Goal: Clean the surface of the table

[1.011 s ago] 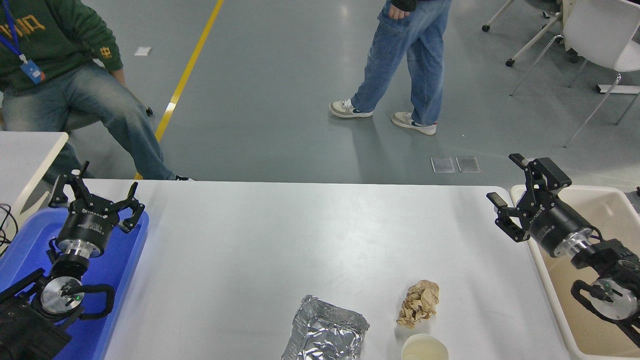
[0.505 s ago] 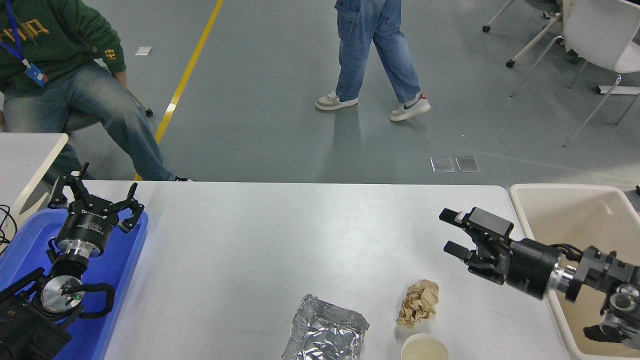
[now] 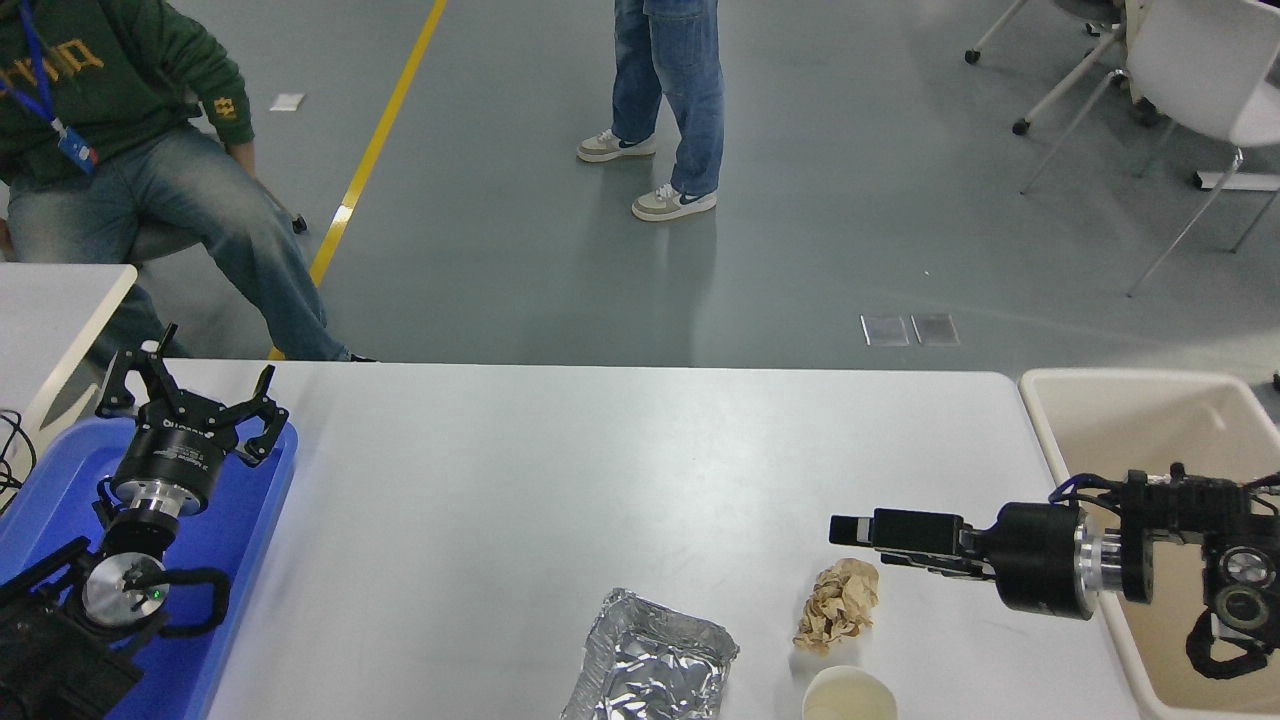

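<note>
My right tool (image 3: pixel 850 537) is hovering just above the crumpled brown paper wad (image 3: pixel 838 605) on the light grey-white surface (image 3: pixel 560 480); grip state unclear.

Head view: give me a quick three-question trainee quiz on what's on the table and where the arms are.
1. True or false: the crumpled brown paper lies inside the foil tray.
2. Which thing is nearest the right pincer? A) foil tray B) crumpled brown paper C) blue tray
3. Fill in: the left pincer is parked over the ____ tray.

Key
1. False: the paper lies on the table surface, to the right of the foil tray and apart from it.
2. B: the pincer is just above the paper in the picture.
3. Blue.
</note>
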You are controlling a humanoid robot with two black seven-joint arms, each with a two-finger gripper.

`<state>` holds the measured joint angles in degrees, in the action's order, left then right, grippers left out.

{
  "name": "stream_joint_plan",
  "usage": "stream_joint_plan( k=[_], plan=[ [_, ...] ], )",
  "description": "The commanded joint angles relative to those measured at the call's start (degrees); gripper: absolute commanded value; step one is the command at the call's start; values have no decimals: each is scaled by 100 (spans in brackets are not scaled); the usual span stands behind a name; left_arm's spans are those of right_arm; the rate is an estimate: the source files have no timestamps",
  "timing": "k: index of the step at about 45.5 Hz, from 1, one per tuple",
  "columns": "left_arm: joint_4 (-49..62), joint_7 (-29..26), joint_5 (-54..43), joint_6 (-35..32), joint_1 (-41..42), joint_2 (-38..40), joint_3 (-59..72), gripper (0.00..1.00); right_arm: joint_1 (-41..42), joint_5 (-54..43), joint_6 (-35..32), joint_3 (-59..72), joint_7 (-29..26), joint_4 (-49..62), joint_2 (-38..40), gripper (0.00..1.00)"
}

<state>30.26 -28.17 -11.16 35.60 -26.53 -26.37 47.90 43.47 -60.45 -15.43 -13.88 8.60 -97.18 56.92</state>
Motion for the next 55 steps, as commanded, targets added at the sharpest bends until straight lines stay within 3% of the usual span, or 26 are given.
stream_joint_plan(
  k=[1,6,16,25,34,41,50,55],
  plan=[
    [-3,5,0,0,-1,0,0,100,821,236,-679,360,-623,-282,223,100],
    [6,-4,0,0,-1,0,0,100,944,402,-1110,316,-886,-282,153,100],
    [-2,5,0,0,8,0,0,100,874,2168,-883,272,-1704,-205,-75,100],
    [-3,5,0,0,-1,0,0,100,154,2986,-918,228,-1669,-161,135,100],
    [-3,-4,0,0,-1,0,0,100,-532,2943,-847,-438,-1353,-143,127,100],
    [-3,5,0,0,8,0,0,100,-963,2617,-374,-1203,-1387,-108,92,100],
    [-3,5,0,0,8,0,0,100,-1481,3548,-83,-1819,-1423,-178,127,100],
    [-3,5,0,0,8,0,0,100,-1482,3584,128,-1925,-1475,-187,162,100]
  ],
)
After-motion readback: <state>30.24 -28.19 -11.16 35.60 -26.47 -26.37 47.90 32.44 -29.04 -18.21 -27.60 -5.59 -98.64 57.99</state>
